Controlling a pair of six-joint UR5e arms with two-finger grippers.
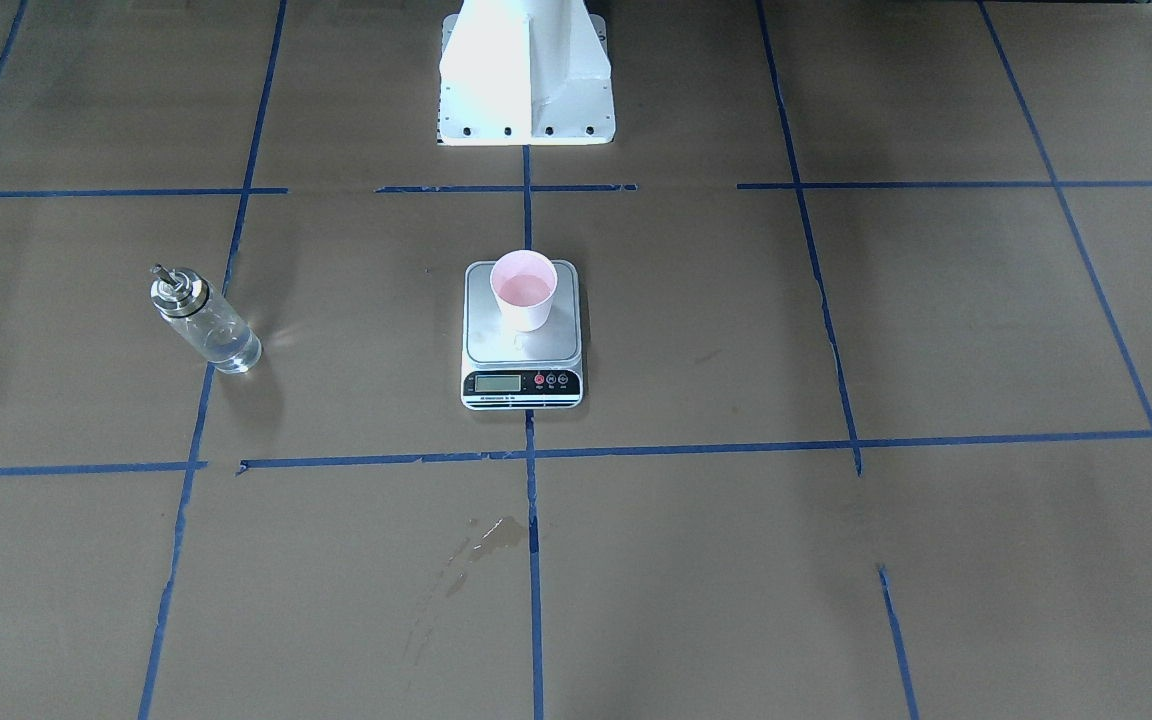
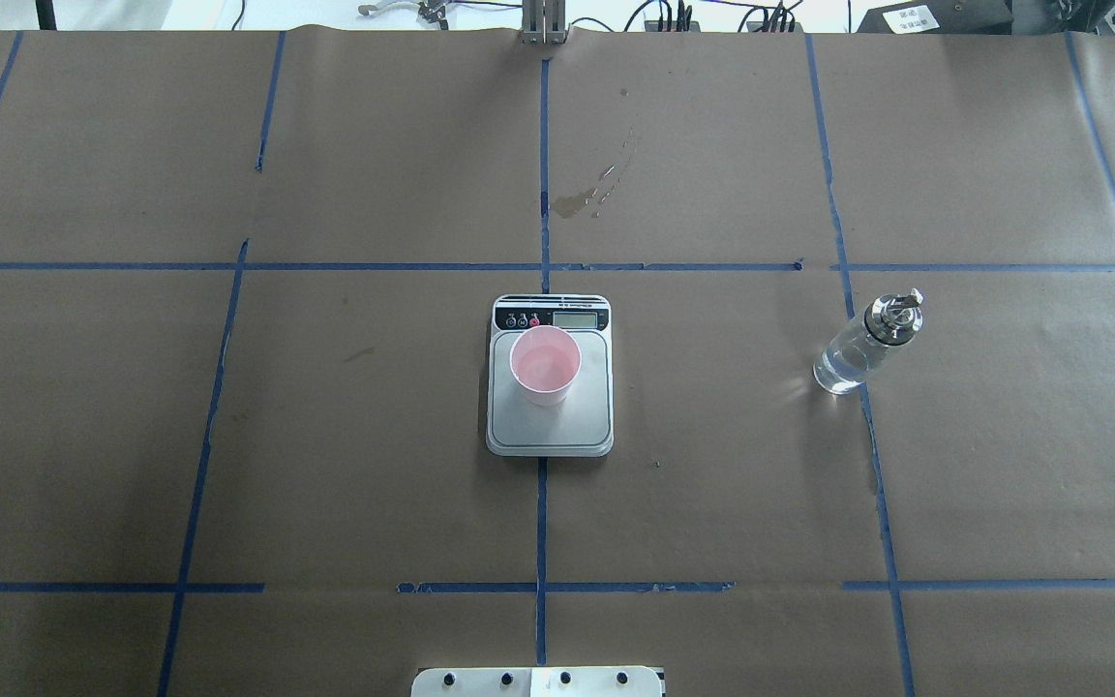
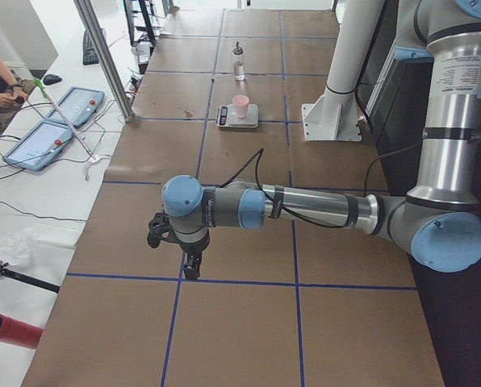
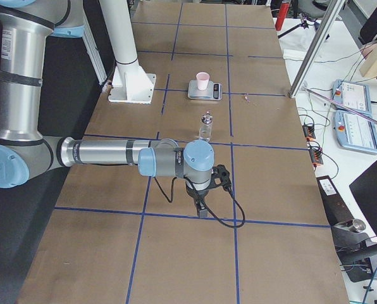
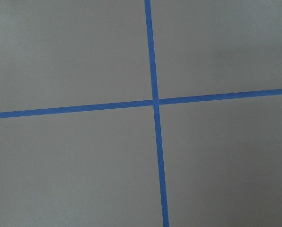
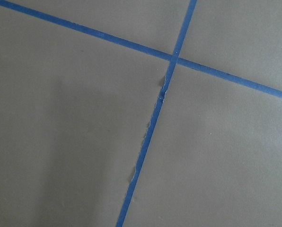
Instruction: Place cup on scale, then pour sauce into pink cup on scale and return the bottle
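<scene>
Overhead exterior, brown-papered table (image 2: 325, 436) carrying all items, left gripper (image 3: 190, 272) and right gripper (image 4: 202, 212) hovering at opposite table ends (clenched or released, cannot tell), scale (image 2: 557, 431) sitting centrally, bottle (image 2: 848, 358) standing well apart on robot's right, cup (image 2: 545, 365) resting on scale.

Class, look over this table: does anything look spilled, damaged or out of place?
A brownish stain with streaks marks the paper beside the centre tape line, on the operators' side of the scale; it looks like a spill. The cup and bottle stand upright.
</scene>
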